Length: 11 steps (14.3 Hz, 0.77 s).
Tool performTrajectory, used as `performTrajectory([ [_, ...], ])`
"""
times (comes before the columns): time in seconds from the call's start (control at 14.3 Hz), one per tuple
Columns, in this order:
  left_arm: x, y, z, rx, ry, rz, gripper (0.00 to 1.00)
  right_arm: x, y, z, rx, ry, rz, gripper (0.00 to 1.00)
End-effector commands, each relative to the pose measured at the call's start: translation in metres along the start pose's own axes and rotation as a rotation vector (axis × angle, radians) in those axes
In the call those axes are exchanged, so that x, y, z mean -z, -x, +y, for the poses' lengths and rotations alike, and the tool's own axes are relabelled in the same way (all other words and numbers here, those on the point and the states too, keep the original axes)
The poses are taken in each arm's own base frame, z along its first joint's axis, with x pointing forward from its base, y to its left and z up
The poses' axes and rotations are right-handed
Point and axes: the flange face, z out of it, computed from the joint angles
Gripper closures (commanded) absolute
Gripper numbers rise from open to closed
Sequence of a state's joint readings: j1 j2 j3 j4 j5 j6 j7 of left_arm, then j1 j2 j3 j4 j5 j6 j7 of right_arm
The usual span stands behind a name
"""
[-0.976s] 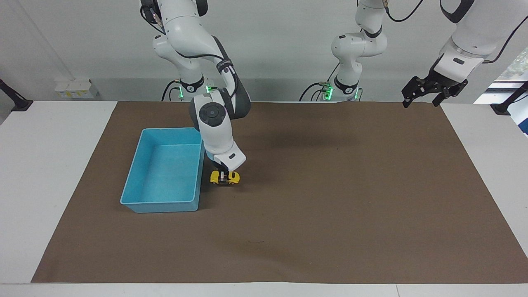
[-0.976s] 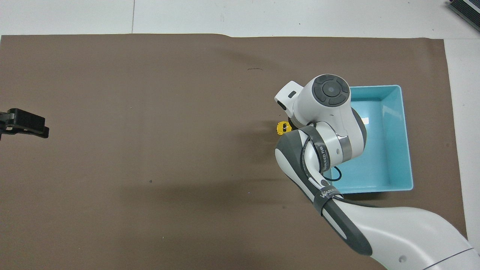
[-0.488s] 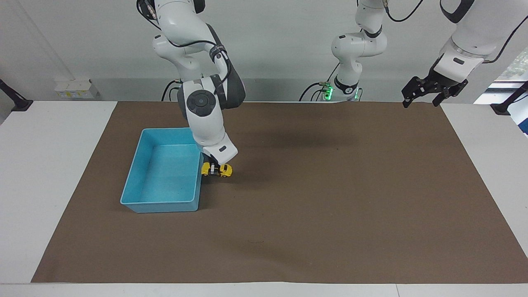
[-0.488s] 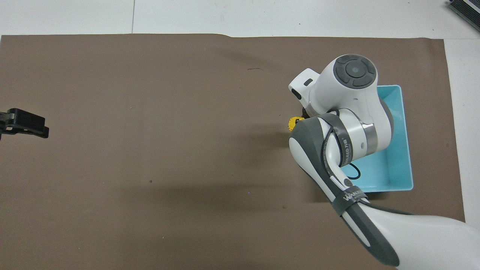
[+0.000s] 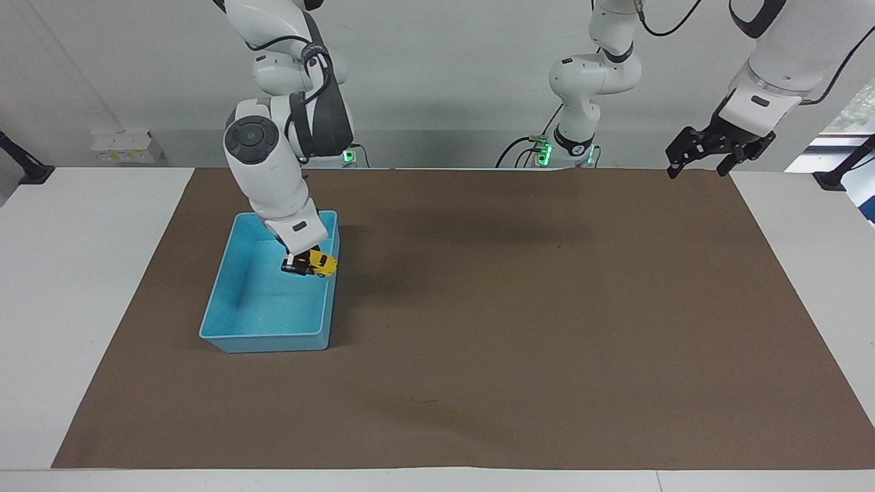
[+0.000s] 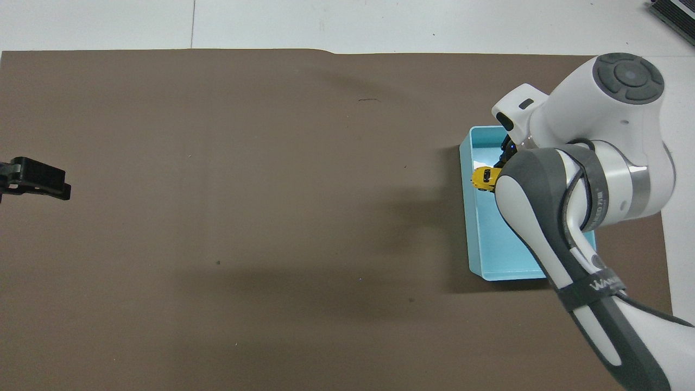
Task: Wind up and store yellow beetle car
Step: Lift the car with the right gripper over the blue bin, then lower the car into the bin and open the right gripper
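Facing view: the right tool [image 5: 301,266] pinches the yellow beetle car [image 5: 318,263], tilted, in the air over the blue bin [image 5: 231,295], just inside the wall below it; the left tool [image 5: 704,153] waits spread above the counter [image 5: 547,328] edge. Overhead view: the car [image 6: 482,178] shows beside the right arm, over the bin [image 6: 470,217]. Lowering toward the bin floor before letting go would likely stop it bouncing out.

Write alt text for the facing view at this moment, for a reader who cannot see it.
The right gripper holds the yellow beetle car tilted in the air over the blue bin, which sits on a brown mat toward the right arm's end of the table. The left gripper waits open, raised over the mat's side edge.
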<state>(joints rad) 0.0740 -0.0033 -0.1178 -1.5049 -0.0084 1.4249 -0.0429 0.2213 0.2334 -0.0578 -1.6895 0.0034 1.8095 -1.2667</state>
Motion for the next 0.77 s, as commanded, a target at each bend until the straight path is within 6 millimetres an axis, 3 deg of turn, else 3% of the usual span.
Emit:
performTrajectory([
  [0.0,0.005,0.002,-0.004,0.013,-0.01,-0.004,0.0,-0.016,0.033,-0.011,0.056,-0.022,-0.011,0.91],
  [0.42,0.004,0.002,-0.004,0.013,-0.01,-0.006,0.0,-0.048,0.073,-0.034,0.137,0.028,0.003,0.91],
  [0.56,0.004,0.002,-0.004,0.013,-0.01,-0.006,0.0,-0.065,0.086,-0.033,0.167,0.03,-0.003,0.91],
  [0.7,0.004,0.002,-0.004,0.013,-0.01,-0.006,0.0,-0.076,0.086,-0.035,0.18,0.041,-0.002,0.91],
])
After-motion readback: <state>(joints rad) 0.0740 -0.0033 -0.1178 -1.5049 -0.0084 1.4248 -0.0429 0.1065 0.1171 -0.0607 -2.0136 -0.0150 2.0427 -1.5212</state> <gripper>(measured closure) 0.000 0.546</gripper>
